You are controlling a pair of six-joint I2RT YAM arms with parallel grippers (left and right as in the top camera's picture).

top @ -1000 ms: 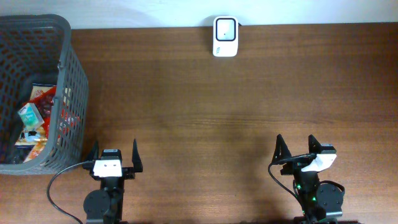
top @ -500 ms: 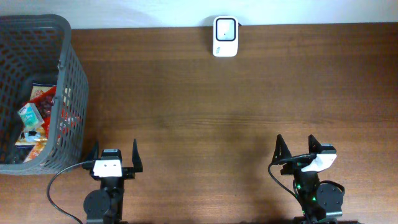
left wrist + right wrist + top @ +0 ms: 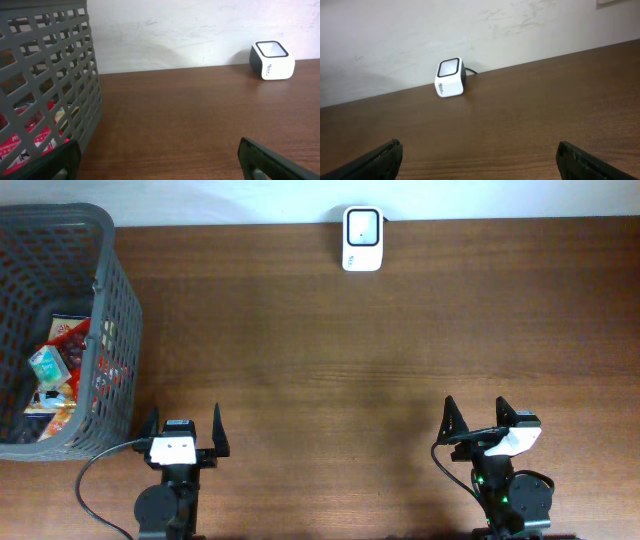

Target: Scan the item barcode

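A white barcode scanner (image 3: 361,239) with a black-framed window stands at the table's far edge, near the middle; it also shows in the left wrist view as the scanner (image 3: 271,60) and in the right wrist view as the scanner (image 3: 450,78). Packaged items (image 3: 58,370) lie in a grey mesh basket (image 3: 118,310) at the left; red packets (image 3: 30,132) show through its wall. My left gripper (image 3: 183,425) rests open at the near edge, just right of the basket, holding nothing. My right gripper (image 3: 476,413) rests open at the near right, also holding nothing.
The brown wooden table (image 3: 340,350) stretches between the grippers and the scanner. A white wall (image 3: 420,30) rises right behind the scanner. A black cable (image 3: 95,480) loops from the left arm's base.
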